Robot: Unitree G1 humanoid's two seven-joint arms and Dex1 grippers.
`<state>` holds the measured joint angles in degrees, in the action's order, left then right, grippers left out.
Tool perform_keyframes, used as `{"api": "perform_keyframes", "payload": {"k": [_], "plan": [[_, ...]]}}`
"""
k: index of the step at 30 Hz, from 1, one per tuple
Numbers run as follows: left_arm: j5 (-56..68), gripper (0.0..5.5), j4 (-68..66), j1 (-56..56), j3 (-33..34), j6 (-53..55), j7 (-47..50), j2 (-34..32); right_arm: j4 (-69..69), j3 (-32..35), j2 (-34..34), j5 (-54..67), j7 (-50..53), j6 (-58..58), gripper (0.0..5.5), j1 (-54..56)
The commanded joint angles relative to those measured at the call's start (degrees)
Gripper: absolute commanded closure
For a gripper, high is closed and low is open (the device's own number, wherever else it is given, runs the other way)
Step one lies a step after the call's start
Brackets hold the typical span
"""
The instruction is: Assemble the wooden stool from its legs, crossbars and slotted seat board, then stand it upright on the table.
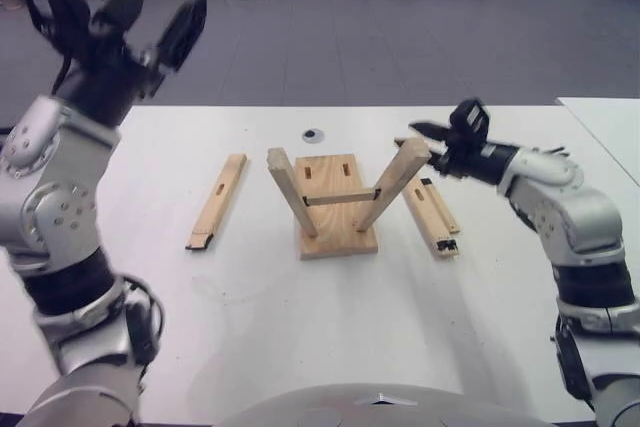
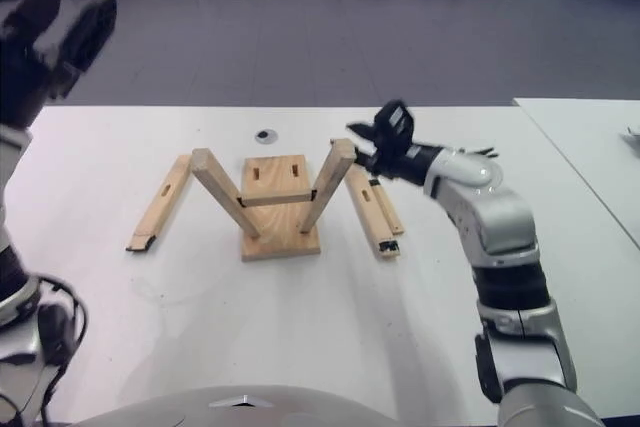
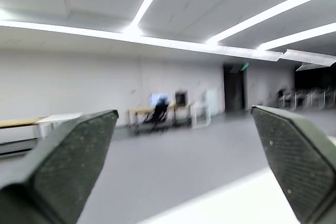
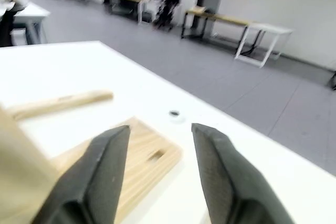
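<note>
The slotted seat board lies flat at the table's middle. Two legs rise from it in a V, leaning outward, joined by a thin crossbar. My right gripper is open just beside the top of the right leg, with nothing between its fingers. A loose leg lies flat left of the board. Two more loose wooden pieces lie to the right, under my right arm. My left gripper is open, raised high at the far left, well away from the parts.
A small dark disc sits on the white table behind the board. A second white table stands to the right. Beyond the far edge is grey floor with chairs and frames.
</note>
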<state>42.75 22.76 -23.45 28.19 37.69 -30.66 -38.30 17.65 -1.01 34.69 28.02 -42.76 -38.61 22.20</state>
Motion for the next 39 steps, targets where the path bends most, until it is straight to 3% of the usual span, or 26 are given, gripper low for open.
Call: {"api": "perform_keyframes", "payload": {"k": [1, 4, 7, 11, 14, 19, 24, 27, 29, 33, 34, 36, 39], "plan": [[-5.0, 0.81, 5.1, 28.2, 2.9, 2.9, -26.0, -19.0, 15.6, -4.4, -3.5, 13.6, -4.0, -5.9, 3.3, -2.7], [-9.7, 0.81, 14.8, 42.4, -1.8, 2.7, -32.0, -24.2, 18.4, -8.0, -7.1, 16.9, -2.4, -7.7, 3.3, -0.6], [-21.4, 0.81, 12.0, 48.0, -10.4, -3.8, -30.5, -26.4, -2.2, -11.4, -1.6, -3.5, 3.9, 0.9, 3.3, 4.9], [-32.4, 0.81, 7.1, 37.1, -28.4, -9.3, -22.4, -17.8, -38.6, -19.5, -1.9, -23.2, 8.9, 19.9, 3.3, 10.6], [-38.0, 0.81, 1.9, 31.6, -38.8, -11.7, -19.5, -10.7, -51.9, -24.9, -2.4, -28.7, 1.8, 28.6, 3.3, 9.1], [-42.8, 0.81, -20.0, 12.8, -45.0, -17.3, -15.8, 1.3, -40.9, -19.9, -1.2, -16.4, -15.2, 28.1, 3.3, -3.9], [-46.2, 0.81, -52.6, -10.8, -44.9, -30.7, -15.0, 10.4, -13.5, -16.5, 6.2, -12.0, -16.0, 20.5, 3.3, -13.1], [-46.8, 0.81, -63.3, -17.3, -41.8, -37.9, -15.4, 8.8, -4.5, -8.8, 10.0, -9.0, -14.6, 14.3, 3.3, -12.4], [-45.2, 0.81, -59.1, -14.2, -37.5, -40.1, -16.9, 2.2, -7.6, -4.8, 8.7, -8.7, -11.5, 12.9, 3.3, -7.2], [-36.5, 0.81, -26.3, 12.1, -23.4, -29.9, -24.0, -11.0, -29.2, -11.1, -0.1, -19.8, -4.1, 21.6, 3.3, 2.8], [-35.0, 0.81, -18.1, 19.3, -23.6, -26.9, -25.6, -12.4, -35.7, -12.6, -2.5, -22.1, -3.0, 25.0, 3.3, 4.3], [-31.6, 0.81, -7.2, 25.6, -30.6, -18.2, -25.6, -9.7, -46.3, -13.4, -6.3, -23.5, -3.2, 29.1, 3.3, 5.7], [-39.5, 0.81, -12.1, 21.7, -44.4, -14.9, -19.4, 2.3, -46.4, -15.0, -7.3, -22.4, -8.8, 30.6, 3.3, 2.1]]}}
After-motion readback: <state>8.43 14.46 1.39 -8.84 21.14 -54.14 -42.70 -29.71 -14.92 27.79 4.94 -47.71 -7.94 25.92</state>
